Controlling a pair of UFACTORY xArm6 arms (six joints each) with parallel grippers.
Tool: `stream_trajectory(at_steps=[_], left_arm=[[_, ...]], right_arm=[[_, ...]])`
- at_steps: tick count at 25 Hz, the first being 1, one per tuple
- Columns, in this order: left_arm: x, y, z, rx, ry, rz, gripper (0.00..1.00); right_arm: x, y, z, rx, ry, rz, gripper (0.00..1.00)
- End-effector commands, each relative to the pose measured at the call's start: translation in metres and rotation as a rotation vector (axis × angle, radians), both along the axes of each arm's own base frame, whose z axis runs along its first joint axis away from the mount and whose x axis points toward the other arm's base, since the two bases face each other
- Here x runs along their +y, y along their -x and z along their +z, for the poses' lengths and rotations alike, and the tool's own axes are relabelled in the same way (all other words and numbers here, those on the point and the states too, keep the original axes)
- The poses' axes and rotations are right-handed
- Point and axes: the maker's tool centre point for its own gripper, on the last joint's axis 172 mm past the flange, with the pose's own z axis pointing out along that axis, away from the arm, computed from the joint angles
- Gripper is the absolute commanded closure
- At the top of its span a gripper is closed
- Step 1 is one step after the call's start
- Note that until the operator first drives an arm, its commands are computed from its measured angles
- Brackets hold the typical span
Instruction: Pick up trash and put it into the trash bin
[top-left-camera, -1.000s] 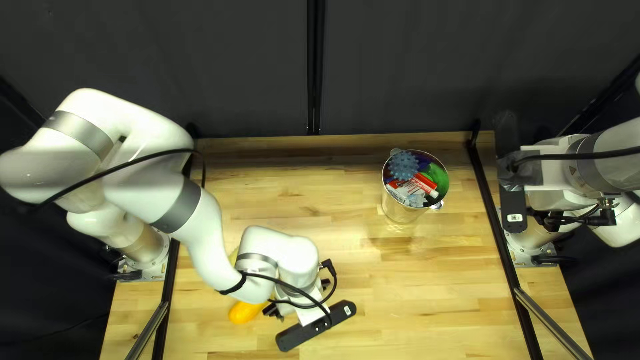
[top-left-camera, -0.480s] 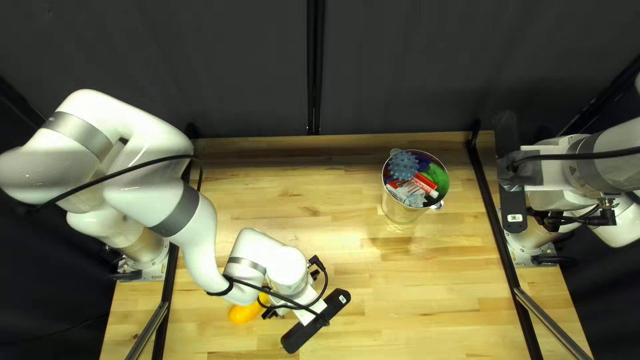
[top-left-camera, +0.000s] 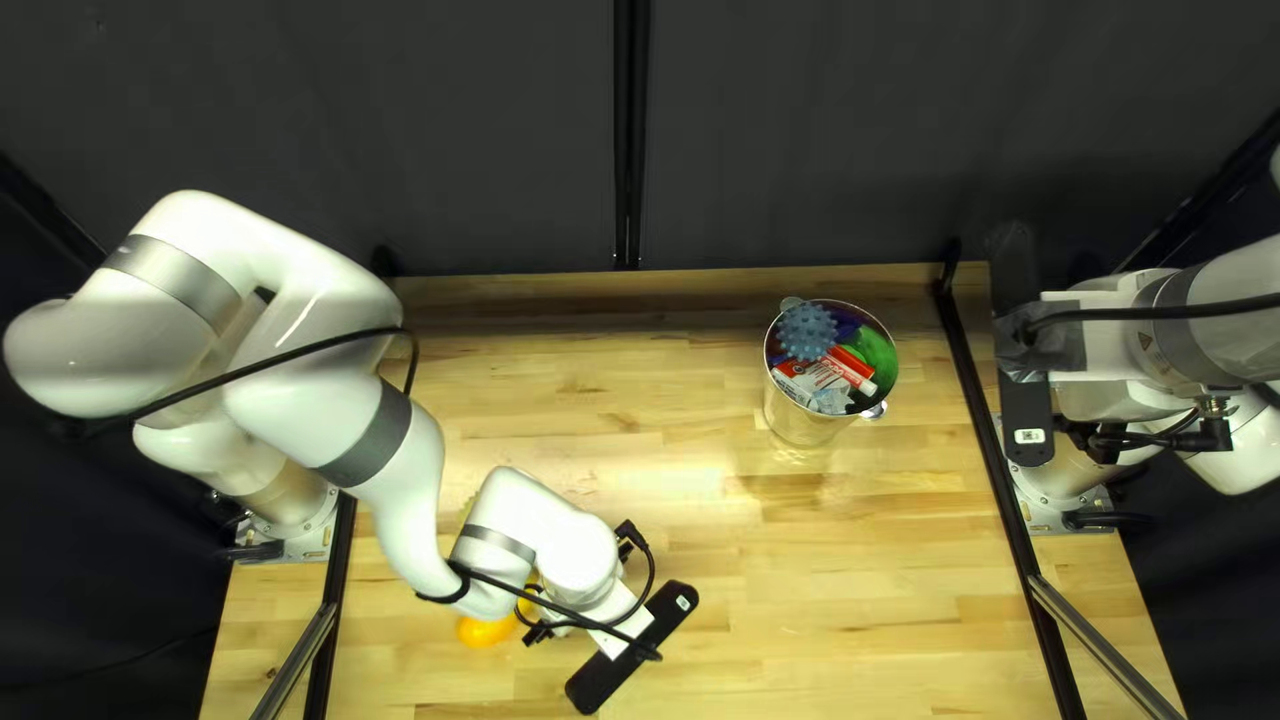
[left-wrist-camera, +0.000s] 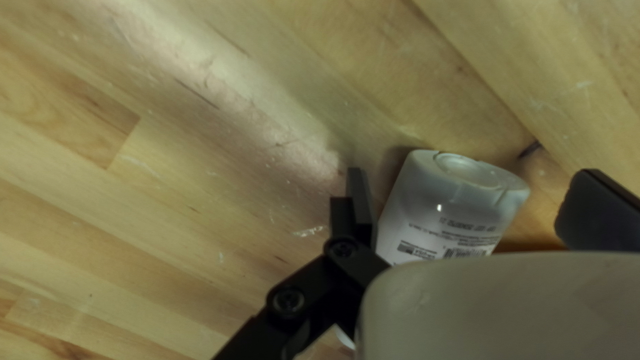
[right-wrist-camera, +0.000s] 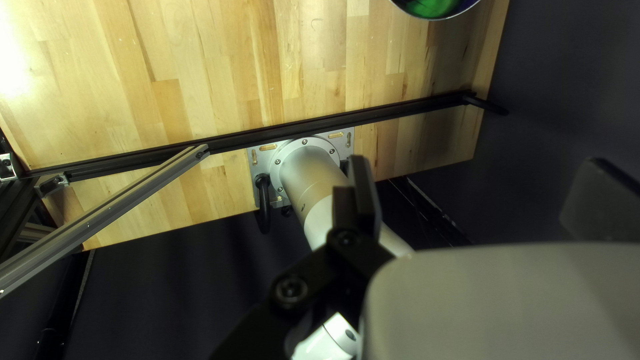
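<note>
My left gripper (top-left-camera: 539, 632) has two jaws spread, one white container (left-wrist-camera: 447, 223) between them; my right gripper (top-left-camera: 1104, 443) gapes too. One bin (top-left-camera: 794, 427) carries one spiky blue ball (top-left-camera: 808, 332); one orange thing (top-left-camera: 484, 634) shows beside my left arm (top-left-camera: 400, 500).

bright tabletop (top-left-camera: 827, 574), white glare in right wrist view, dim curtain (top-left-camera: 400, 120), soft shadows

Robotics lab: arms (top-left-camera: 314, 287), dark curtain (top-left-camera: 400, 107)
</note>
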Motion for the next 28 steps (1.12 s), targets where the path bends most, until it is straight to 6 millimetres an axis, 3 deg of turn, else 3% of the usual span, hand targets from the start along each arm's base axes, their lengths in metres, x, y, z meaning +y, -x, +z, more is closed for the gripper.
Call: stream_trajectory(at_steps=[1, 7, 9, 10, 11, 13, 18, 20, 25, 28], left_arm=[[0.003, 0.000, -0.002, 0.006, -0.002, 0.013, 0.00], [0.005, 0.000, -0.002, 0.012, -0.007, 0.029, 0.01], [0.007, 0.001, -0.002, 0.009, -0.004, 0.040, 0.13], [0.008, 0.002, -0.002, 0.008, -0.003, 0.043, 0.38], [0.009, 0.003, -0.002, 0.008, 0.000, 0.049, 0.48], [0.009, 0.003, -0.002, 0.012, 0.007, 0.056, 0.91], [0.005, -0.002, -0.002, 0.004, 0.016, 0.049, 0.96], [0.004, -0.009, 0.008, -0.011, 0.009, 0.030, 0.96], [0.008, -0.040, 0.068, -0.046, -0.072, -0.046, 0.96], [0.020, -0.063, 0.105, -0.071, -0.146, -0.110, 0.97]], right_arm=[[0.000, 0.000, 0.000, 0.000, 0.000, 0.000, 0.00], [0.000, 0.000, 0.000, 0.000, 0.000, 0.000, 0.00], [0.000, 0.000, 0.000, 0.000, 0.000, 0.000, 0.00], [0.000, 0.000, 0.000, 0.000, 0.000, 0.000, 0.00], [0.000, 0.000, 0.000, 0.000, 0.000, 0.000, 0.00], [0.000, 0.000, 0.000, 0.000, 0.000, 0.000, 0.00], [0.000, 0.000, 0.000, 0.000, 0.000, 0.000, 0.00], [0.000, 0.000, 0.000, 0.000, 0.000, 0.000, 0.00], [0.000, 0.000, 0.000, 0.000, 0.000, 0.000, 0.00], [0.000, 0.000, 0.000, 0.000, 0.000, 0.000, 0.00]])
